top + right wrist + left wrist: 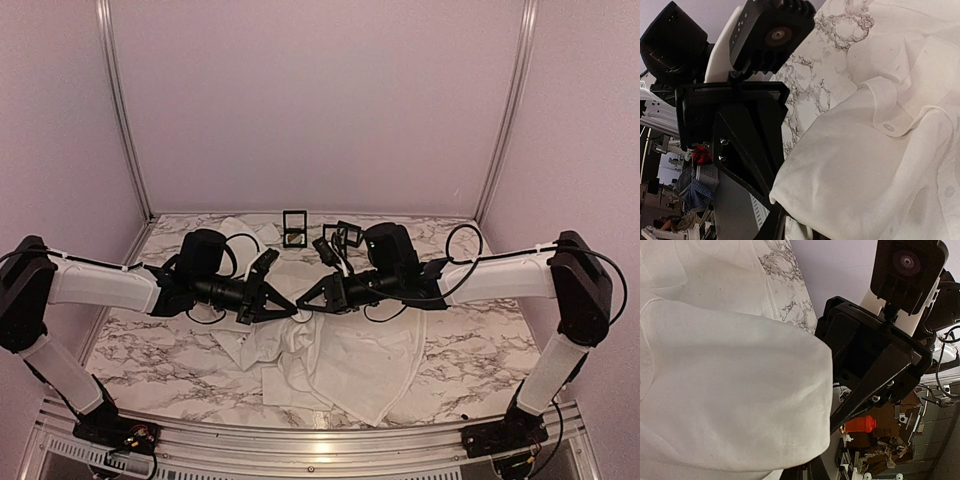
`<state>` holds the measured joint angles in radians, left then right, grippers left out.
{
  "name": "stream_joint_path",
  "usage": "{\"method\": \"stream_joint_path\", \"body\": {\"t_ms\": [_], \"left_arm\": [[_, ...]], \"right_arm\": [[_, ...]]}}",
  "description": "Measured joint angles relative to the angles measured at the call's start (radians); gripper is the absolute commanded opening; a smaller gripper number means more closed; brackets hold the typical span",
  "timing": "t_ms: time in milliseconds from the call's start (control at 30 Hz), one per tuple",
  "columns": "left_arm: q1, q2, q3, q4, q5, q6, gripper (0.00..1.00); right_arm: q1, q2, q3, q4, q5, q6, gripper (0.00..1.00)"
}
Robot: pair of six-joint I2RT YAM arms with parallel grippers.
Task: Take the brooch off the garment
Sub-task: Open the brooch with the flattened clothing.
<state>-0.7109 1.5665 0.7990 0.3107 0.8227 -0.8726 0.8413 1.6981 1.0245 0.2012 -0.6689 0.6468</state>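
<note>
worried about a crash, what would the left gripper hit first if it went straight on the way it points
Likely the bunched shirt, then close behind it the right gripper facing it; the depth between them is unclear.

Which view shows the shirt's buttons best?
Right wrist: one button shows clearly on a folded band, and another lies near the right edge. Left wrist shows only plain cloth of the shirt. The top view shows the whole shirt, too small to make out buttons.
</note>
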Motion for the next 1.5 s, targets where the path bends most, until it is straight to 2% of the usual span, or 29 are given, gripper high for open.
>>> {"method": "stream_joint_path", "body": {"t_ms": [933,1500], "left_arm": [[0.010,0.000,-0.004,0.007,0.006,-0.004,0.00],[0.014,0.000,-0.003,0.005,0.002,0.010,0.00]], "right_arm": [[0.000,0.000,0.000,0.000,-0.003,-0.017,0.23],[0.003,0.007,0.011,-0.021,-0.003,-0.024,0.21]]}}
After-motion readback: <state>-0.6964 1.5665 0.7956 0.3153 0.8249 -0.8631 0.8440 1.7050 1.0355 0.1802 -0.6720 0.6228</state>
